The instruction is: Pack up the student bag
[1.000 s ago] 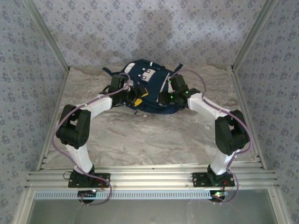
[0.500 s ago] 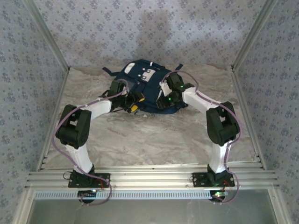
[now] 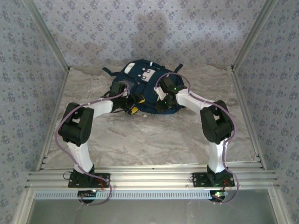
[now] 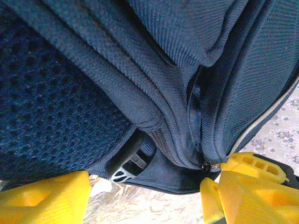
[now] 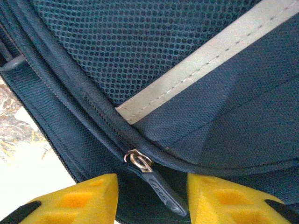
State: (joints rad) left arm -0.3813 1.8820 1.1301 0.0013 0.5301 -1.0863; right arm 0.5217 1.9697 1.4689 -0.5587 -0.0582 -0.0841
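Top view gives the layout: marble table (image 3: 140, 140), student bag (image 3: 140, 81) lying front-up at far middle, long axis far-to-near w/ near end leaning a bit right, rounded end far, pale patch (image 3: 148, 74) facing up. Left arm (image 3: 100, 106) and right arm (image 3: 191, 99) reach its near edge. Wrist views add close detail. Left gripper (image 4: 145, 198): jaws wide, bag's bottom seam btwn the yellow fingers (image 4: 44, 198), not pinched. Right gripper (image 5: 152, 200): jaws narrower but apart, zip pull (image 5: 159, 186) btwn them, not gripped. Zips look shut, so contents can't be told.
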